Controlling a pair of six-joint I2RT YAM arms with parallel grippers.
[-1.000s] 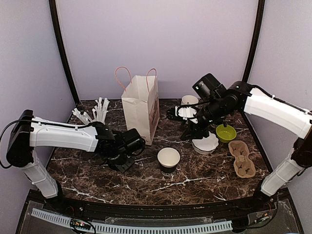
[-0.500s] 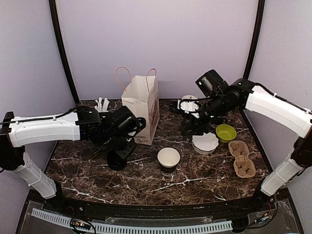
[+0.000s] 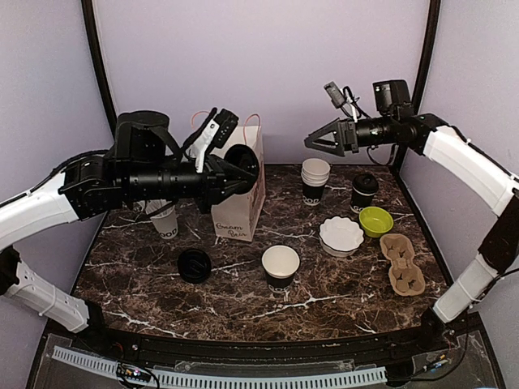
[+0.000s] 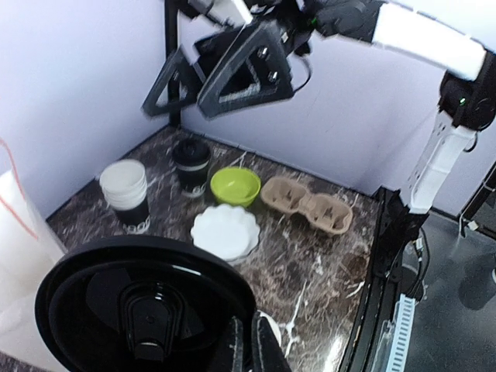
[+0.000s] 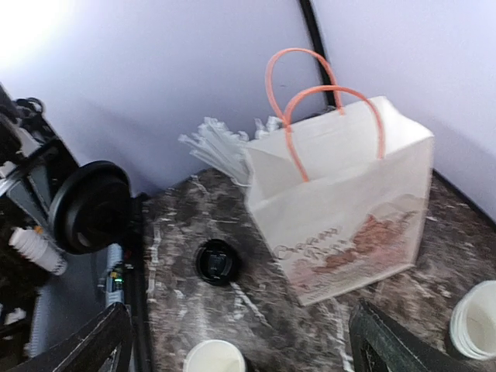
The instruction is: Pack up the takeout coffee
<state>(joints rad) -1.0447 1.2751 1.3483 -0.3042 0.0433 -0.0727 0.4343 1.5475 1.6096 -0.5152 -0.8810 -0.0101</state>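
Observation:
The takeout coffee (image 3: 364,192), a black cup with a black lid, stands at the back right of the table and also shows in the left wrist view (image 4: 191,163). My left gripper (image 3: 236,170) is raised in front of the paper bag (image 3: 239,190), shut on the rim of a black lid (image 4: 147,310). A lidless cup (image 3: 280,266) stands at the middle front. A second black lid (image 3: 195,265) lies flat to its left. My right gripper (image 3: 323,138) hangs high above the back of the table, open and empty.
A stack of lidless cups (image 3: 315,180) stands beside the takeout coffee. White scalloped dishes (image 3: 341,235), a green bowl (image 3: 375,220) and a cardboard cup carrier (image 3: 403,263) sit on the right. A cup of white sticks (image 3: 165,219) stands left of the bag.
My left arm has risen from the table to bag height with a black lid in its jaws. My right arm lifted up and away from the cups, and its jaws spread wide.

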